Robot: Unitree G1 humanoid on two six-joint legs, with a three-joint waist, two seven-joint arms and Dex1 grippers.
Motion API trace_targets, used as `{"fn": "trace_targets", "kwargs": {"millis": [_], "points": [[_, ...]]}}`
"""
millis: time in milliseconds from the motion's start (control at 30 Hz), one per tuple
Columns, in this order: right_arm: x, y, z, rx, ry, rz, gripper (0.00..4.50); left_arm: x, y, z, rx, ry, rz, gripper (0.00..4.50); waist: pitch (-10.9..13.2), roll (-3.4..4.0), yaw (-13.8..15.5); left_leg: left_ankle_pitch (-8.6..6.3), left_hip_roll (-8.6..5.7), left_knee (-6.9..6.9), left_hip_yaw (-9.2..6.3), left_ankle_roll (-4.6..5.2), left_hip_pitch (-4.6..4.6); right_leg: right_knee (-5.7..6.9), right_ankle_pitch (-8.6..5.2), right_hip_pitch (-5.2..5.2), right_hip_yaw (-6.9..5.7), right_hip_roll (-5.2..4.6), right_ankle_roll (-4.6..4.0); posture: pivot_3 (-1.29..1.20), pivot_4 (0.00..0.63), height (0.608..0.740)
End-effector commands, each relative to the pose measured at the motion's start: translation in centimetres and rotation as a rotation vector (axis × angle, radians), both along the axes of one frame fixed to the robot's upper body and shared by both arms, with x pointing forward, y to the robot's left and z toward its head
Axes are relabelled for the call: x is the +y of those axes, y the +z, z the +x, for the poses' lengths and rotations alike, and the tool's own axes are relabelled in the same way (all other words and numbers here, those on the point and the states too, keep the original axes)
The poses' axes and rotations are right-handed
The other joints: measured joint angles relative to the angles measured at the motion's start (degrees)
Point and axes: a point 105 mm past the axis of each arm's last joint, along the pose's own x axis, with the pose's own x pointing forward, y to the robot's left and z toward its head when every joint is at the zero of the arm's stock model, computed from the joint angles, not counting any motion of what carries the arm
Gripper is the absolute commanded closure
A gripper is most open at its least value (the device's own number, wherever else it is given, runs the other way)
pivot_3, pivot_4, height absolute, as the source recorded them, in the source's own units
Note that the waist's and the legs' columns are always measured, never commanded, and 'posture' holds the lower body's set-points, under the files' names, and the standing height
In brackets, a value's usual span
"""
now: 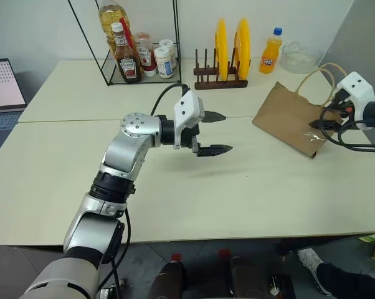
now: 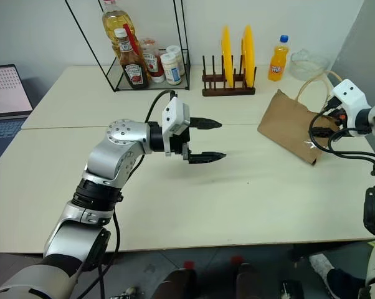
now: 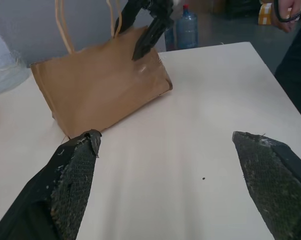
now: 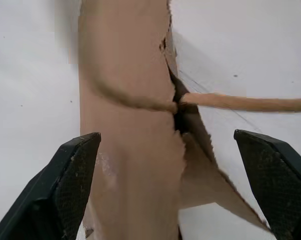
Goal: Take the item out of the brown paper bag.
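**A:** What does the figure show?

**B:** A creased kraft-brown paper carrier bag (image 1: 289, 119) with tan twisted-paper loop handles (image 1: 313, 76) stands upright on the pale tabletop (image 1: 250, 193), mouth upward. The right gripper (image 4: 173, 175) is at that mouth, its two black fingers wide apart and empty, straddling the torn upper edge of the bag. The left gripper (image 1: 213, 132) hovers over the middle of the table, well apart from the bag, pointing toward it, its fingers likewise spread and holding nothing.

**A:** And the item to be removed?

**B:** It cannot be seen; judging by the task, it lies inside the bag, hidden by the paper. The orange soda bottle with a blue cap (image 1: 271, 51) at the back of the table is a bystander.

**A:** What might fail from here?

**B:** Three things, probably. The mouth is nearly flat, so a closing finger may pinch paper rather than the item. A handle loop crosses the opening in the right wrist view and could snag a finger. And since nothing pins the light bag, a pull from the right may drag the whole bag, or lengthen the tear at its edge.
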Motion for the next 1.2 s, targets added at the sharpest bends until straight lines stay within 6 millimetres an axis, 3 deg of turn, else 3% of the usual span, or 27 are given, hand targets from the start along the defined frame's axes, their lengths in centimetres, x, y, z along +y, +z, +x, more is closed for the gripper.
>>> {"fn": "trace_targets", "kwargs": {"millis": [33, 133, 367, 467, 700, 900, 1200], "points": [[0.9, 2.3, 0.5, -0.074, 0.034, 0.026, 0.18, -0.8, 1.6, -0.6, -0.044, -0.049, -0.026, 0.01, 0.0, 0.00, -0.1, 0.00, 0.00, 0.03, 0.01, 0.00, 0.01, 0.08, 0.00, -0.02, 0.01, 0.00, 0.00, 0.00, 0.150, 0.740], [1.0, 2.0, 0.5, -0.071, 0.034, 0.037, 0.92, -1.1, 1.7, -0.8, -0.044, -0.061, -0.029, 0.00, 0.0, 0.00, 0.1, 0.00, 0.00, 0.16, -0.04, 0.00, 0.01, 0.22, 0.00, -0.02, -0.01, 0.00, 0.00, 0.00, 0.150, 0.740], [0.0, 1.4, 0.1, -0.045, 0.021, 0.006, 3.53, -0.5, 1.7, -0.4, -0.046, -0.043, -0.016, 0.00, 0.0, 0.00, 0.0, 0.00, -0.02, 0.64, -0.04, 0.02, 0.00, 0.58, 0.01, 0.01, 0.03, 0.03, 0.02, 0.00, 0.150, 0.740], [0.0, 1.4, 0.2, -0.044, 0.015, 0.003, 4.45, -0.4, 1.6, -0.4, -0.045, -0.036, -0.016, 0.00, 0.0, 0.01, -0.1, 0.00, -0.02, 0.64, -0.04, 0.02, 0.01, 0.60, 0.01, 0.01, 0.03, 0.06, 0.02, 0.00, 0.150, 0.740], [0.3, 1.7, 0.8, -0.098, 0.007, -0.004, 4.45, -0.2, 2.0, -0.1, -0.055, -0.014, -0.022, 0.00, 0.0, 0.01, -0.1, 0.00, -0.01, 0.65, -0.03, 0.01, 0.00, 0.57, 0.01, 0.01, 0.06, 0.02, 0.02, 0.00, 0.150, 0.740], [2.9, 3.7, 0.9, -0.182, 0.148, 0.078, 4.45, 1.8, 2.0, 0.1, -0.017, 0.038, -0.035, 0.00, 0.0, 0.01, -0.8, 0.00, -0.01, 0.64, -0.02, 0.01, 0.01, 0.59, 0.01, 0.01, 0.06, 0.04, 0.02, 0.00, 0.150, 0.740], [9.8, 4.1, 0.9, -0.212, 0.401, 0.161, 4.45, 6.6, -1.1, -0.8, 0.065, 0.211, -0.002, 0.00, 0.0, 0.05, -2.3, 0.00, 0.10, 0.65, -0.11, 0.01, 0.02, 0.63, 0.01, -0.03, 0.10, 0.03, 0.01, 0.00, 0.150, 0.740]]}}
